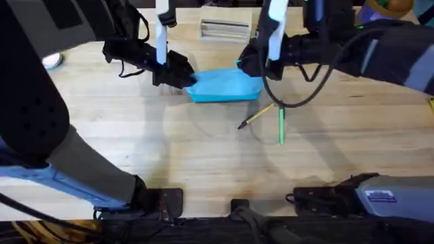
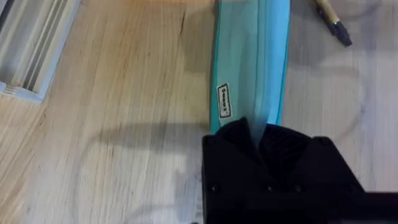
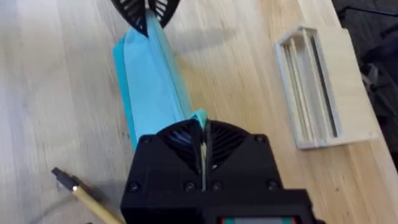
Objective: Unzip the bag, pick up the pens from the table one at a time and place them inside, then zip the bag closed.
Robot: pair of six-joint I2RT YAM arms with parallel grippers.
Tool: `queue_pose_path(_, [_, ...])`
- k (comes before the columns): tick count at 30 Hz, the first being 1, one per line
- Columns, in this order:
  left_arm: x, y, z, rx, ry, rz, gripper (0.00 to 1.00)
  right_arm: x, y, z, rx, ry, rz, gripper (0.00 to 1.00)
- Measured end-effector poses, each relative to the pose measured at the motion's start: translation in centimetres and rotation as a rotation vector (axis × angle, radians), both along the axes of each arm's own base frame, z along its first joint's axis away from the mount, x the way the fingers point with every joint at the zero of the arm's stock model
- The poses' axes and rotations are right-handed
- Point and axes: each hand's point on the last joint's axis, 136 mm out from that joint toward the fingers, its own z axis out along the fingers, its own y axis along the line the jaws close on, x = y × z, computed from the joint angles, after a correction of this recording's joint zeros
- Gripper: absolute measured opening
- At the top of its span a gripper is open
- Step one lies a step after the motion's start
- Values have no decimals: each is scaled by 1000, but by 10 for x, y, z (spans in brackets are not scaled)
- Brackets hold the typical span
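We are seeing the light blue pencil pouch lying on the wooden worktop, stretched lengthwise between the two arms. The left claw is pinching one end of the pouch; in the left wrist view its black fingers are closing on the raised fabric ridge of the pouch right at the zipper line. The right claw is gripping the zipper pull; in the right wrist view its fingers are pressing together on its small teal tab, with the left claw showing at the pouch's far end.

The two pens are resting on the worktop just beside the pouch, on the side nearer the arm bases. The tan pen, dark-tipped, is lying at a slant, and the green pen is lying close by it, their upper ends nearly meeting. Neither pen is touching the pouch.

A white slotted box is sitting on the worktop beyond the pouch, well apart from it.
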Motion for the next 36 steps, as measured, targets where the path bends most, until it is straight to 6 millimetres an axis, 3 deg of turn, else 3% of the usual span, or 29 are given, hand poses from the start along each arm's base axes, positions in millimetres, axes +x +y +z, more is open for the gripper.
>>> queue_pose_path(1, [0, 0, 0, 0, 0, 0, 42, 3, 14, -1, 0, 4, 28, 33])
queue_pose_path(20, [1, 0, 0, -1, -3, 0, 42, 6, 102, -5, 7, 15, 193, 33])
queue_pose_path(21, [1, 0, 1, -4, -3, 0, 42, 6, 113, -6, 15, 15, 206, 33])
queue_pose_path(27, [1, 0, 0, -3, -3, 1, 42, 5, 125, -6, 35, 13, 208, 33])
queue_pose_path(36, [1, 2, 0, -3, -2, 6, 42, 4, 127, -8, 44, 33, 196, 33])
